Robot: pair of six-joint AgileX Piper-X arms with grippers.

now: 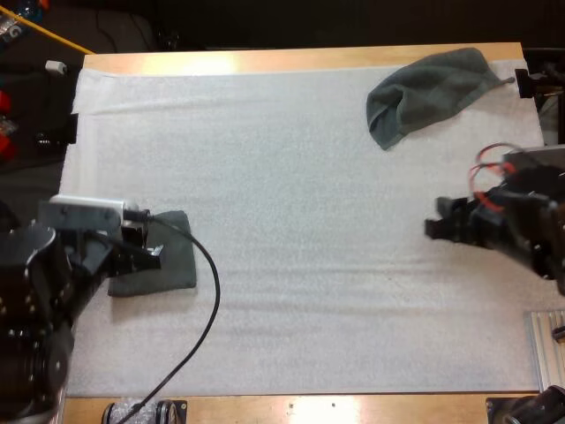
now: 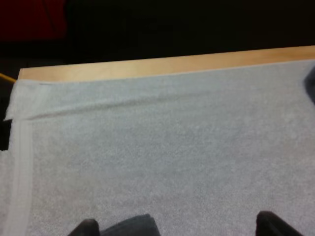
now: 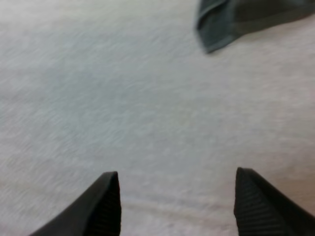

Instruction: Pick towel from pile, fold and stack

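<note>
There are two towels and two grippers. Nearest, at the left side of the white mat [image 1: 291, 221], lies one folded towel [image 1: 175, 265], flat and neat. My left gripper [image 1: 152, 253] is over the left part of it. Its two fingers are wide apart and hold nothing; the towel's edge sits just beside one finger [image 2: 86, 229].

Farther in, at the right side, my right gripper [image 1: 439, 223] is above the bare mat. Its two fingers [image 3: 106, 201] are wide apart too, with nothing between them.

Farthest away, near the far right corner of the wooden table [image 1: 291, 60], lies one crumpled towel [image 1: 433, 88]. It is well apart from both grippers.
</note>
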